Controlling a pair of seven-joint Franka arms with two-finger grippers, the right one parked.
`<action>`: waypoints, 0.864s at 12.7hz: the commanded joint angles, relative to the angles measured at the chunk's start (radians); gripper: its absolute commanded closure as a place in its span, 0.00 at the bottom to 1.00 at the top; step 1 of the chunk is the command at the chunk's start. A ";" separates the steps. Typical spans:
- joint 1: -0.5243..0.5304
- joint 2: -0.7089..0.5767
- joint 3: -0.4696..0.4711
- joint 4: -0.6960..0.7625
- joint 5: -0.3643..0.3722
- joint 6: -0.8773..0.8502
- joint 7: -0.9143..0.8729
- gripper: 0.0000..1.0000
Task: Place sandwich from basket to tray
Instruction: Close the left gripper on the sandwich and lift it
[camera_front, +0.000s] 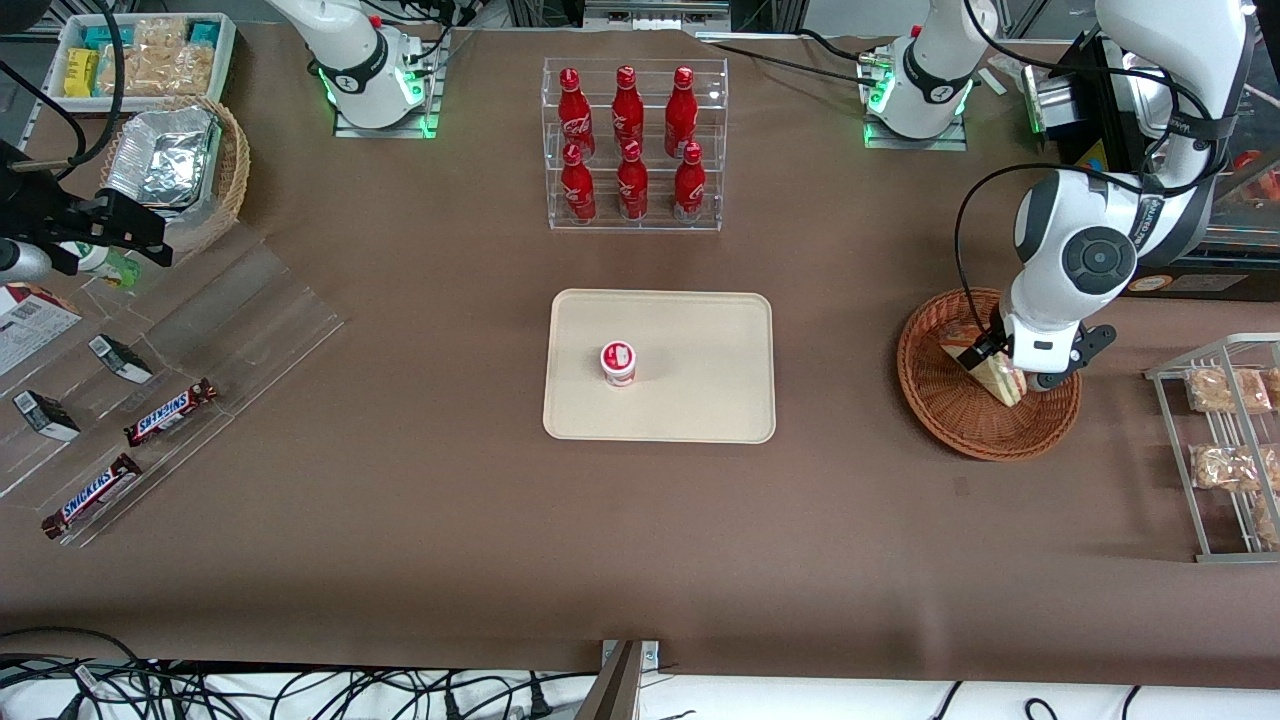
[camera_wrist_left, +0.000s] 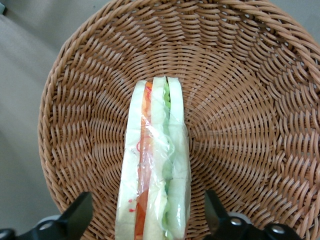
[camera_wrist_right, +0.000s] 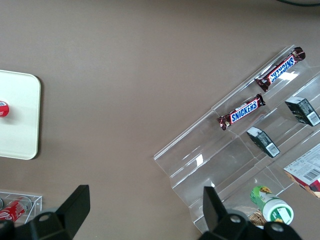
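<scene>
The left arm's black two-finger gripper (camera_front: 1000, 372) hangs low over the round, shallow, reddish-brown woven wicker basket (camera_front: 950, 420), at the working arm's end of the table. Directly beneath it, between its two fingers, lies the triangular wedge sandwich of tan bread with green, white and red filling layers (camera_wrist_left: 155, 165), wrapped in clear film and standing on edge on the basket's woven floor. In the wrist view the gripper (camera_wrist_left: 150, 220) is spread wide: one finger (camera_wrist_left: 75, 217) stands clear of one bread face and the other finger stands clear of the opposite face, with wicker showing in both gaps, so it has hold of nothing. The sandwich's cut edge faces up toward the gripper.

Well apart from the gripper, toward the middle of the table, sits the flat cream-beige rectangular tray with rounded corners and a low rim (camera_front: 700, 330). On it stands a small white cup with a red lid (camera_front: 618, 363). Farther from the front camera than the tray is a clear acrylic rack of six red bottles (camera_front: 632, 145).
</scene>
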 joint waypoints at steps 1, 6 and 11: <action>0.005 -0.024 -0.004 -0.024 0.028 0.013 -0.040 0.47; 0.003 -0.021 -0.006 -0.007 0.028 0.008 -0.070 0.62; -0.003 -0.042 -0.091 0.115 0.028 -0.151 -0.046 0.62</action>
